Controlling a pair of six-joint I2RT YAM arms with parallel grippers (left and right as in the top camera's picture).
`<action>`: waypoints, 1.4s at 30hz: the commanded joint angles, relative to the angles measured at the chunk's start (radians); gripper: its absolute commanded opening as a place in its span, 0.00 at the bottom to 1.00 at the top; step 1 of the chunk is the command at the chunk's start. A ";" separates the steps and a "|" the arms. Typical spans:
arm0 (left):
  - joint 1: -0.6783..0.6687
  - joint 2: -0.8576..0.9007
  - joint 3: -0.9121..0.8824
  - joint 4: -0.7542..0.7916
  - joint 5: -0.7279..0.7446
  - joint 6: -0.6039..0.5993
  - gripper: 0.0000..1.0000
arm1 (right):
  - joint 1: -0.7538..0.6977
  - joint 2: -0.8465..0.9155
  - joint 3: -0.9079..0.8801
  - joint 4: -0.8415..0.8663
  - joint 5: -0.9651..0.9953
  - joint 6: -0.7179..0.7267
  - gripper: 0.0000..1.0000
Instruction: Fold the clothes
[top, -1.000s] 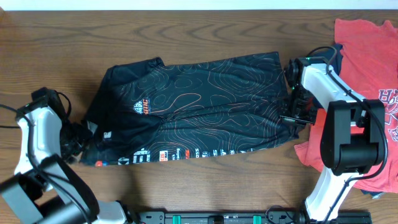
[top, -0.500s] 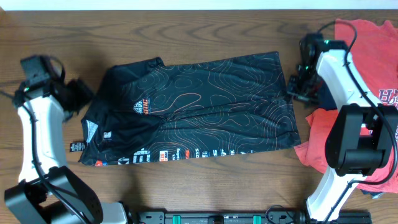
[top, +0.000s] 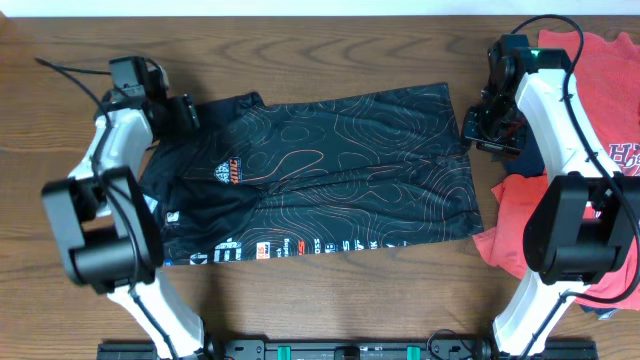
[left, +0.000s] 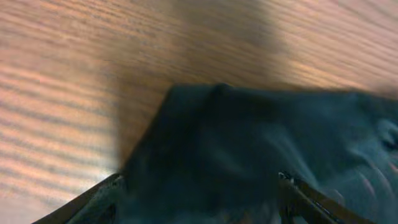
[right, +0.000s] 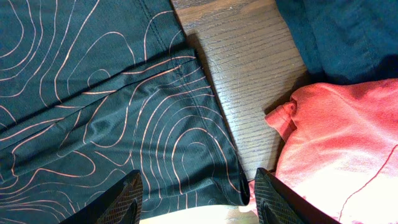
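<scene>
Overhead: note jersey (top: 330, 170) flat for folding. Find left gripper (top: 186, 112), right gripper (top: 477, 128) spread (pinching nothing) over far corner and right edge respectively for grasping.

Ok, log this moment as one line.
jersey: spread on table | left claw: open, over its corner | right claw: open, over its edge

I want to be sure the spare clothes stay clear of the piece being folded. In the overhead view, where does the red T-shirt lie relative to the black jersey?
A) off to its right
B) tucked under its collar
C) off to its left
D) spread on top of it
A: the red T-shirt lies off to the right of the black jersey, past the jersey's right edge.
</scene>
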 joint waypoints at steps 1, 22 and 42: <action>0.002 0.049 0.074 0.043 -0.042 0.026 0.78 | 0.002 -0.021 0.013 -0.004 -0.007 -0.022 0.56; -0.025 0.191 0.077 0.179 0.031 -0.004 0.26 | 0.006 -0.021 0.013 0.163 -0.018 -0.022 0.84; -0.020 0.189 0.077 0.097 0.131 -0.246 0.23 | 0.040 0.245 0.013 0.919 -0.078 -0.052 0.91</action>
